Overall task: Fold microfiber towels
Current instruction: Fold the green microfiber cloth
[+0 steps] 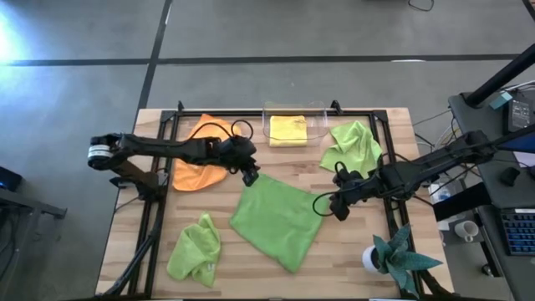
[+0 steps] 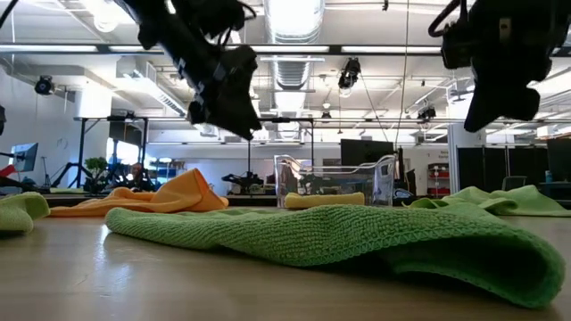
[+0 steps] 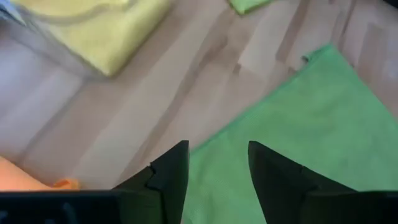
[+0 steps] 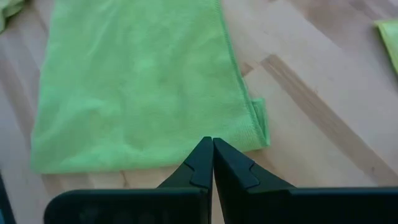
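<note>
1. My left gripper (image 1: 250, 177) is hanging over the far left corner of the spread-out lime green towel (image 1: 277, 219). Fingers (image 3: 171, 177) are parted with a clear gap, and nothing's in them. In my left wrist view the green cloth sits right under and past the tips, flat on the wood.
2. My right gripper (image 1: 339, 209) is at the right edge of that same towel, just off its near right side. Jaws are pinched fully together and holding nothing. In my right wrist view the towel's corner lies just beyond the tips, with its hem flipped up a little.
3. That big green towel lies mostly flat in the middle of the table (image 1: 251, 280), turned diamond-wise, between my two grippers.
4. Orange towel (image 1: 201, 159) is bunched up on the far left, partly under my left arm.
5. Yellow towel (image 1: 288, 130) is folded neatly inside the clear bin (image 1: 320, 117) at the far edge.
6. A crumpled lime towel (image 1: 351, 145) sits right of the bin, and another crumpled one (image 1: 195, 248) is at the near left.
7. Teal plant in a white pot (image 1: 393, 257) is at the near right corner.
</note>
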You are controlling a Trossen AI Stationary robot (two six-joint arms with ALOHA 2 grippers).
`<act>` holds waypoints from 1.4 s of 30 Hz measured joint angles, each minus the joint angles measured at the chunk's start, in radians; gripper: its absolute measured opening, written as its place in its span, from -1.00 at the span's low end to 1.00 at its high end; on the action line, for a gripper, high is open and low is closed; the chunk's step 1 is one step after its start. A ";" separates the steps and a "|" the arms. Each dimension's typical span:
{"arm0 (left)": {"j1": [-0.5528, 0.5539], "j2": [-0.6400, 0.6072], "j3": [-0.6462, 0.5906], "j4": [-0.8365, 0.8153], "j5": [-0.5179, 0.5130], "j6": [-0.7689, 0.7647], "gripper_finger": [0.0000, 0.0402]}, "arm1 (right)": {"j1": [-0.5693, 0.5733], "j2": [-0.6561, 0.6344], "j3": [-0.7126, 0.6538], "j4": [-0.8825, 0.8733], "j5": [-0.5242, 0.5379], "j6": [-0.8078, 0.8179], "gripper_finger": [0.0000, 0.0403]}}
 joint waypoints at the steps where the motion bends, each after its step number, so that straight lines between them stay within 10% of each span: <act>1: 0.010 0.001 -0.012 0.004 0.018 -0.003 -0.25 | -0.006 0.004 -0.013 0.019 -0.001 0.013 -0.96; 16: 0.184 0.000 -0.114 0.001 0.274 -0.087 -0.25 | -0.165 0.039 -0.072 0.121 -0.087 0.101 -0.72; 42: 0.191 0.232 -0.114 0.081 0.301 -0.262 -0.25 | -0.226 0.039 -0.075 0.124 -0.134 0.072 -0.54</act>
